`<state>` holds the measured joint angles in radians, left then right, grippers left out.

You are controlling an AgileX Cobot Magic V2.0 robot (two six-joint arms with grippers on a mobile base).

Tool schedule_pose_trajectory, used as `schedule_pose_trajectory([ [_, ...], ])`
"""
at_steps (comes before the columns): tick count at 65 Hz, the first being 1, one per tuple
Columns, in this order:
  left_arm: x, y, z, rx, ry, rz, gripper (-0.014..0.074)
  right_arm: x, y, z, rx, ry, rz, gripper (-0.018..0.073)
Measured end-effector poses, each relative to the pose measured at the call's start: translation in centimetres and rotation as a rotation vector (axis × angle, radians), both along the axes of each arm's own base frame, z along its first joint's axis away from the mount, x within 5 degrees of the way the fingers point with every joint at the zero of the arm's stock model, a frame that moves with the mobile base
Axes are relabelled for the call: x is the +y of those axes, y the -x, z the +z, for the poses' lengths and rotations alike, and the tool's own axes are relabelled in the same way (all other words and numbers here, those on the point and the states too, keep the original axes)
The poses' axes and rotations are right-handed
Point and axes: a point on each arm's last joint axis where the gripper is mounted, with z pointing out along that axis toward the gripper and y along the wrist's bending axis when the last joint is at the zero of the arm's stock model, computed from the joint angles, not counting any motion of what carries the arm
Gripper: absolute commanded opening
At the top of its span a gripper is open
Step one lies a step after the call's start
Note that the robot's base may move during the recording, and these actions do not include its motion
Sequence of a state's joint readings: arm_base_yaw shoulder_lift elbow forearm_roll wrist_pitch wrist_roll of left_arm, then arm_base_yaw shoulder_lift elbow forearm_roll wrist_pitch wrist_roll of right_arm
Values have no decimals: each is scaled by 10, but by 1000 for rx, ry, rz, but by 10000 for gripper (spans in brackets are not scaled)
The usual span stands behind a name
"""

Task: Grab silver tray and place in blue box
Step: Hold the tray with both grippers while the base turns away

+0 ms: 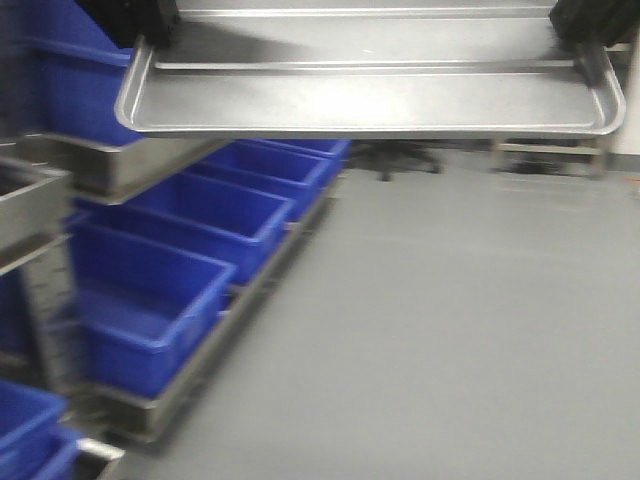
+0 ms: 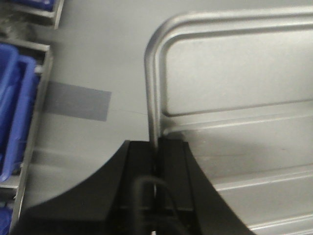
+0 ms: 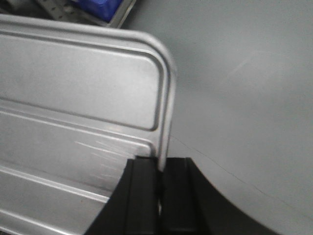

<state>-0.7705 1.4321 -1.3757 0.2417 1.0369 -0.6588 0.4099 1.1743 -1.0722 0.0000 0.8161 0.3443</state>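
Front view: L fingers (image 2: 142, 169) & R fingers (image 3: 142, 188) clamped on silver tray (image 1: 370, 105) end rims, floor (image 1: 450, 320) open

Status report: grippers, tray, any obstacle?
Left gripper shut on silver tray rim. Right gripper shut on opposite rim. Tray level above floor. Blue bins on rack at left; no contact seen.

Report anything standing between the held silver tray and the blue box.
Nothing visible does. The left gripper and right gripper are shut on the short rims of the silver tray, held up in the air. The blue box shows just behind its left corner with no object between; the box's opening is not clearly shown.
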Motion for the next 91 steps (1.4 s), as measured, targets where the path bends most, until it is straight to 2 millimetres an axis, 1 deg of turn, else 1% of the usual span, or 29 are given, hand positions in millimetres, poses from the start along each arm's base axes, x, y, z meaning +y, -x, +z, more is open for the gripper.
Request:
schedule_pose_trajectory([
  [91,0,0,0,1,-1,0,-105,0,0,0,2,1,0,58],
])
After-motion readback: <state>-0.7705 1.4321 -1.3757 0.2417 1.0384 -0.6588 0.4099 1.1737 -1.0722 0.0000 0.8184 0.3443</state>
